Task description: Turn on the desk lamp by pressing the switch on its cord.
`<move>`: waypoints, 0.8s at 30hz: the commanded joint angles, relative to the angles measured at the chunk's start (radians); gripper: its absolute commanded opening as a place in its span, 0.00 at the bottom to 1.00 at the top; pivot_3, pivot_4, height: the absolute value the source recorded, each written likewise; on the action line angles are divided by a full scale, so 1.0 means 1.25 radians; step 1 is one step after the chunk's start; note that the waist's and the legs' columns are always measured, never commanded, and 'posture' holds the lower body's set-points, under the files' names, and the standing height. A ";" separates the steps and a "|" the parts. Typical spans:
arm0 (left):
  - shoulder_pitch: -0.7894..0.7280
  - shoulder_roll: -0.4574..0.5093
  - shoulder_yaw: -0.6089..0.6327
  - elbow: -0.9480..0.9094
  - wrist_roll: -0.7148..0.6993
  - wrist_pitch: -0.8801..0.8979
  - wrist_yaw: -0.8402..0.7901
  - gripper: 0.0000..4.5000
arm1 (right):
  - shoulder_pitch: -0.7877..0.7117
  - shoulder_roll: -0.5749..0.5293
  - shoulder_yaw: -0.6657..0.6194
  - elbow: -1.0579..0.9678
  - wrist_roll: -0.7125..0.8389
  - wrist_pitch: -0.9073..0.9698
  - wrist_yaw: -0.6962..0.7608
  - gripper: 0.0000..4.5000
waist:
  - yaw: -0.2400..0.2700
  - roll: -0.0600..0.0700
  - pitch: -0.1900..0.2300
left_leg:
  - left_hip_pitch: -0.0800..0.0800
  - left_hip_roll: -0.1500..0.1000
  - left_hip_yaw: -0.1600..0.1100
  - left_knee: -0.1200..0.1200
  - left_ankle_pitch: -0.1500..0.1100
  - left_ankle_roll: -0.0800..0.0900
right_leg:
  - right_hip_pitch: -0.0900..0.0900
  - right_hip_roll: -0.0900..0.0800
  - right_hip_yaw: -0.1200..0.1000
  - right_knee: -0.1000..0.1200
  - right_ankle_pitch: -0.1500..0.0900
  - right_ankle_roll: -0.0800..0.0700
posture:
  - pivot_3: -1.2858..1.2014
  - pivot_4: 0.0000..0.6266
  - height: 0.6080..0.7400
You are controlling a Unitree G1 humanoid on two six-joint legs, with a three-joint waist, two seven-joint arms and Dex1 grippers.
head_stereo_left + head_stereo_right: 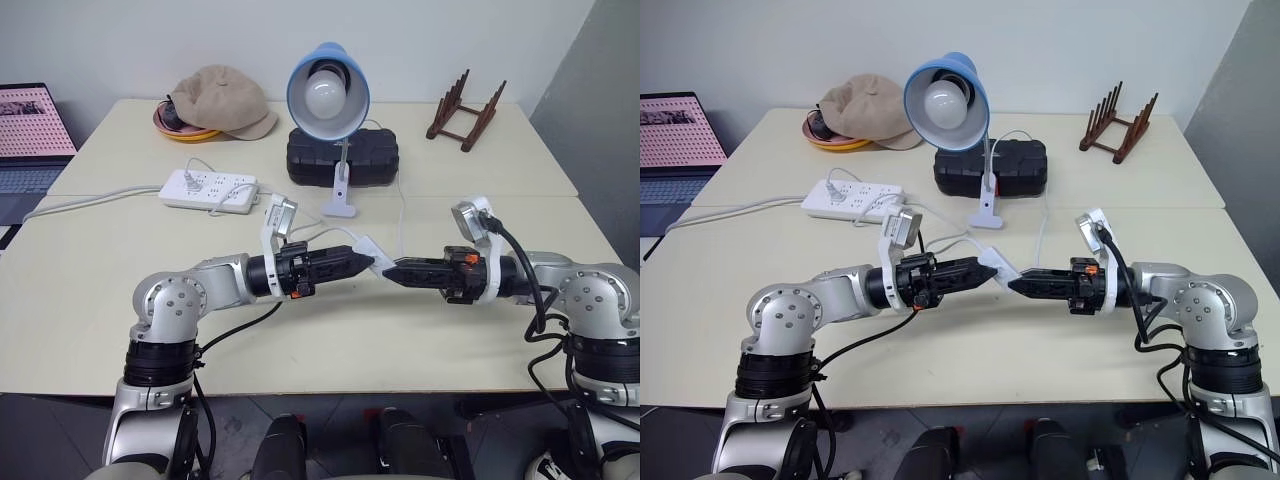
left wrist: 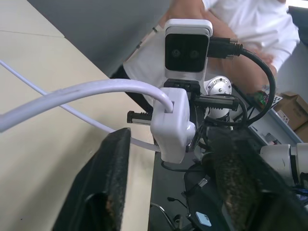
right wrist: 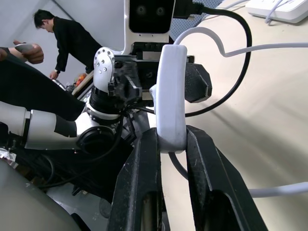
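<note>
The switch (image 3: 171, 96) is held at frame centre by the clamped right gripper (image 1: 392, 270). The left gripper (image 1: 368, 263) is half-closed around it; the unlit desk lamp (image 1: 328, 92) could stay dark if the rocker is missed.

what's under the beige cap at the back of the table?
The beige cap lies over an orange-rimmed dish whose edge sticks out beneath it, with something dark at the brim. The cap covers the rest of the dish.
</note>
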 commanded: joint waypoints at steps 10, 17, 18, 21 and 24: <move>-0.012 0.003 0.014 -0.013 -0.015 0.000 -0.007 0.13 | -0.010 -0.009 0.003 -0.024 0.034 -0.010 0.003 0.08 | 0.000 0.000 0.000 | 0.000 0.000 0.000 0.000 0.000 0.000 | 0.000 0.000 0.000 0.000 0.000 0.000 | 0.52 0.24 1.00; -0.005 0.006 0.008 -0.022 -0.006 -0.013 -0.002 0.20 | -0.014 -0.009 0.010 -0.016 0.020 -0.028 0.000 0.08 | 0.000 0.000 0.000 | 0.000 0.000 0.000 0.000 0.000 0.000 | 0.000 0.000 0.000 0.000 0.000 0.000 | 0.52 0.24 1.00; -0.003 0.009 0.007 -0.020 -0.006 -0.012 -0.003 0.28 | -0.018 -0.008 0.013 -0.012 0.011 -0.038 -0.002 0.08 | 0.000 0.000 0.000 | 0.000 0.000 0.000 0.000 0.000 0.000 | 0.000 0.000 0.000 0.000 0.000 0.000 | 0.52 0.24 1.00; 0.009 0.034 -0.001 -0.026 0.019 -0.019 -0.020 0.40 | -0.032 -0.011 0.028 0.009 -0.036 -0.080 -0.011 0.08 | -0.001 0.000 0.000 | 0.000 0.000 0.000 0.000 0.000 0.000 | -0.001 0.000 0.000 0.000 0.000 0.000 | 0.52 0.24 1.00; 0.026 0.084 -0.019 -0.043 0.076 -0.055 -0.062 0.52 | -0.051 -0.022 0.049 0.047 -0.102 -0.139 -0.017 0.08 | -0.002 0.000 0.000 | 0.000 0.000 0.000 0.000 0.000 0.000 | -0.001 0.000 0.000 0.000 0.000 0.000 | 0.52 0.24 1.00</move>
